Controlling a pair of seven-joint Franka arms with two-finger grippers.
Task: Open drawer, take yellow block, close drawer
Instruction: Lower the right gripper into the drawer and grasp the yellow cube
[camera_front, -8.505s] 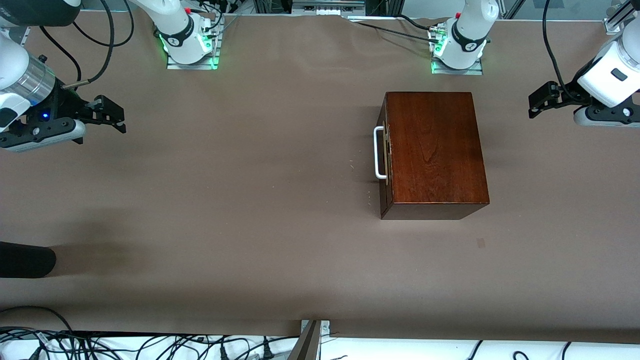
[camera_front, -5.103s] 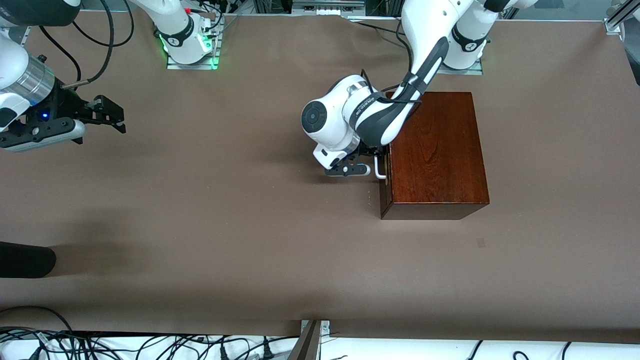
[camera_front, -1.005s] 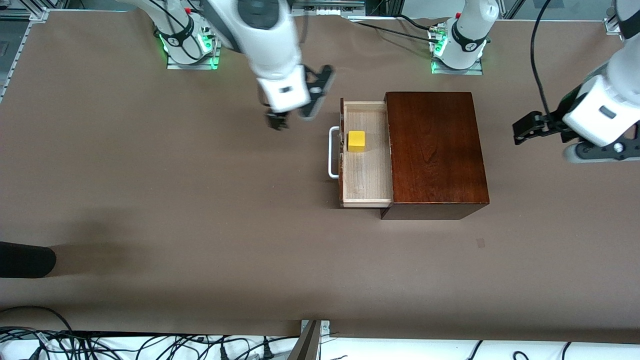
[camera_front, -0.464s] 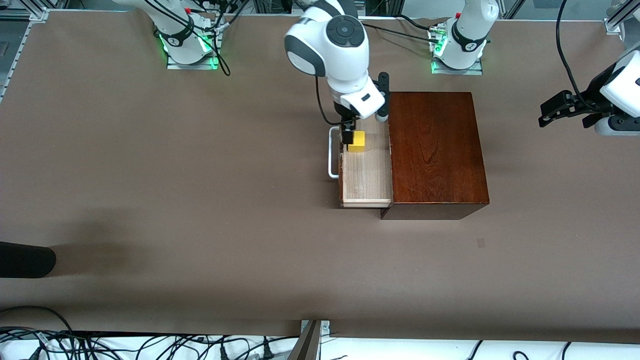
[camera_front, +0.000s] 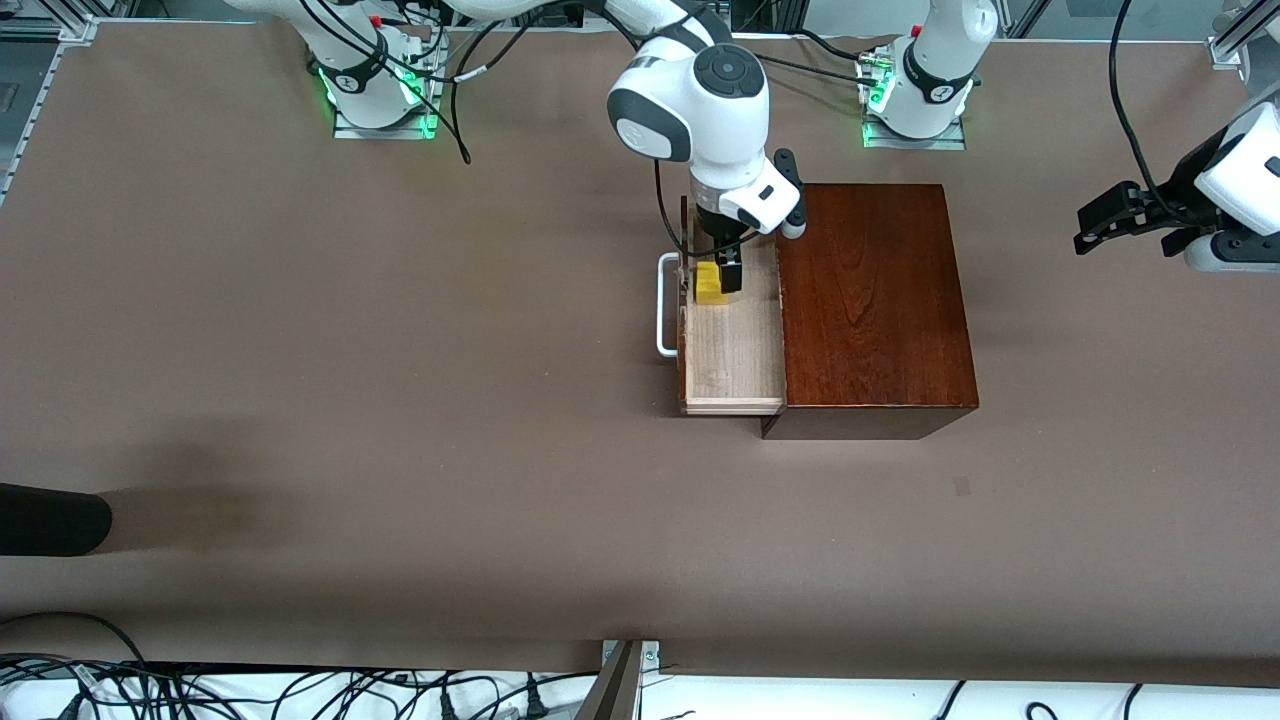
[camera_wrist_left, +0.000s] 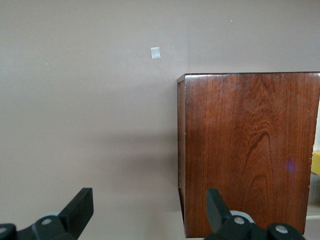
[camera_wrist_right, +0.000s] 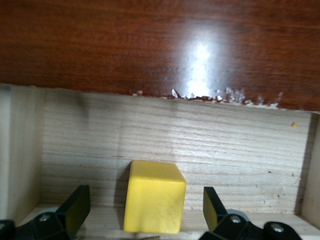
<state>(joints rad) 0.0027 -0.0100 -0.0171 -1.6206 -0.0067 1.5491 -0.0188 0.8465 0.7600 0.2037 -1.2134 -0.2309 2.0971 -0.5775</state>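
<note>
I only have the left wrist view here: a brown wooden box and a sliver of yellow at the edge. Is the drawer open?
Observer: Yes. The front view shows the drawer pulled out toward the right arm's end of the table.
Operator: And the yellow sliver?
Observer: That is the yellow block, lying in the drawer near its front.
Operator: My left claw just waits open over the table beside the box. Has the other arm got the block?
Observer: Not yet. The right claw is open, with fingers either side of the block and a gap at each.
</note>
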